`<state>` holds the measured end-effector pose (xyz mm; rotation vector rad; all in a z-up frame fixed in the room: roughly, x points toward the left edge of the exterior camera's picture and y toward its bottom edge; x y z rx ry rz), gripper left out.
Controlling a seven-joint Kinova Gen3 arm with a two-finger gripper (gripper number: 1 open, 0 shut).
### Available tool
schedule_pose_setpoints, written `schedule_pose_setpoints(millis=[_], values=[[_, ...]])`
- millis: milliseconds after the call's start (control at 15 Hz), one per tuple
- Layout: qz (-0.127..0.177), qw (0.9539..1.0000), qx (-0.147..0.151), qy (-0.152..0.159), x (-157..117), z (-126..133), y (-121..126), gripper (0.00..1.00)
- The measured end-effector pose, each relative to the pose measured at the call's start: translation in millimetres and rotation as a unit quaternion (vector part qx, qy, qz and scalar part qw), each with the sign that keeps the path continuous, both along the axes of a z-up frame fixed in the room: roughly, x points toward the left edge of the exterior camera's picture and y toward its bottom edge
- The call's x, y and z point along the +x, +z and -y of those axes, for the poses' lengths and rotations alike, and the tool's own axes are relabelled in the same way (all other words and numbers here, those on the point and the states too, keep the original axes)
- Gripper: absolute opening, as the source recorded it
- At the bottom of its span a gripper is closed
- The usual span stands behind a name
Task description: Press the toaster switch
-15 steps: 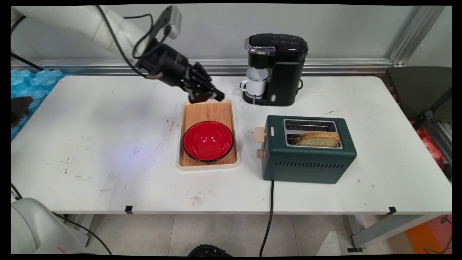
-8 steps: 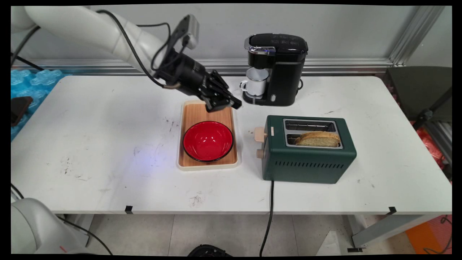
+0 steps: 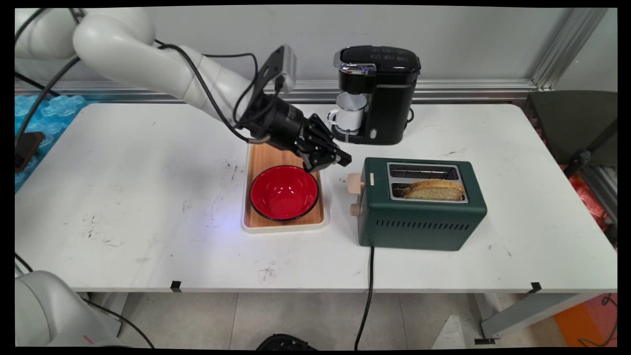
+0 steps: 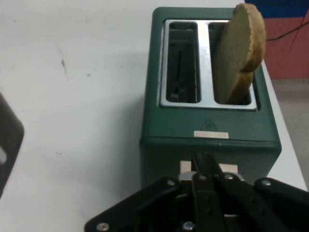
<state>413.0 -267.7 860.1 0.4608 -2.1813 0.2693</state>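
My gripper is shut with nothing in it and hangs over the far right corner of a wooden tray, just beyond the rim of a red bowl. It points right at a green toaster, a short way from the beige lever on its left end. In the hand view the closed fingers line up with that lever on the toaster. A slice of bread stands up out of one slot; the other slot is empty.
A black coffee machine with a white mug under its spout stands close behind the gripper. The toaster's black cord runs off the table's near edge. Blue packing material lies at the far left.
The arm has swung right and toward the near side, carrying the shut gripper from the tray's far edge to its right corner, closer to the toaster. Nothing on the table has moved.
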Motion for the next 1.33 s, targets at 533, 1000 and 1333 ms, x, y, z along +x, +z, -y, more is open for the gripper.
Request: schedule_pose_setpoints(millis=[533, 1000, 1333], values=[[0.000, 1.0000, 0.001, -0.005, -13, -1, -23, 0.00], [0.004, 1.0000, 0.003, -0.007, -17, -2, -40, 0.00], [0.005, 1.0000, 0.005, -0.007, -20, -3, -49, 0.00]])
